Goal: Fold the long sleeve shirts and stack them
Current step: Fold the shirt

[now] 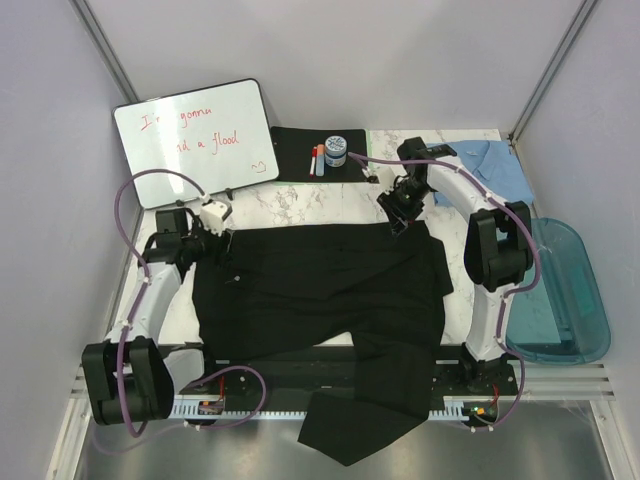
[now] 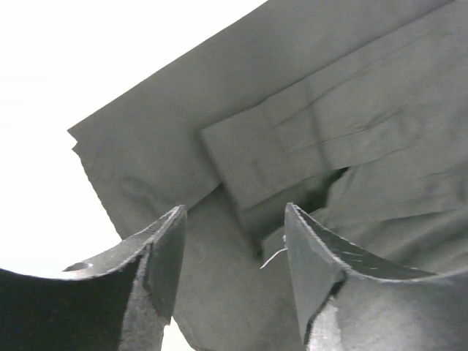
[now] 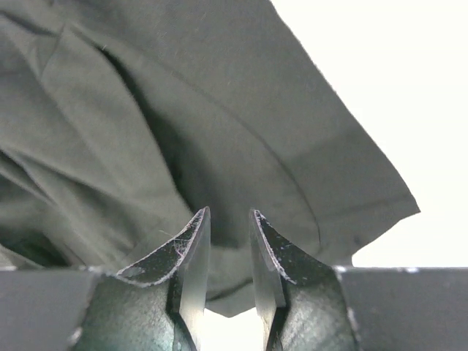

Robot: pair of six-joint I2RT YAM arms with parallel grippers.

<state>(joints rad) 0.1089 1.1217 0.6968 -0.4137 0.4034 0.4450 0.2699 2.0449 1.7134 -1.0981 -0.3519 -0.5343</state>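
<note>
A white marble-patterned desk [image 1: 300, 205] sits inside pale walls. The large plain black button-up shirt [image 1: 320, 280] lies spread across its middle, with 1 part hanging over the near edge. The left claw [image 2: 234, 212] hangs over the shirt's far-left corner, its 2 jaws wide apart, with cloth beneath them and nothing between. The right claw [image 3: 230, 213], at the far-right corner, shows only a narrow gap with no fabric pinched in it. The light blue collared shirt [image 1: 495, 165] lies at the desk's far-right corner.
</note>
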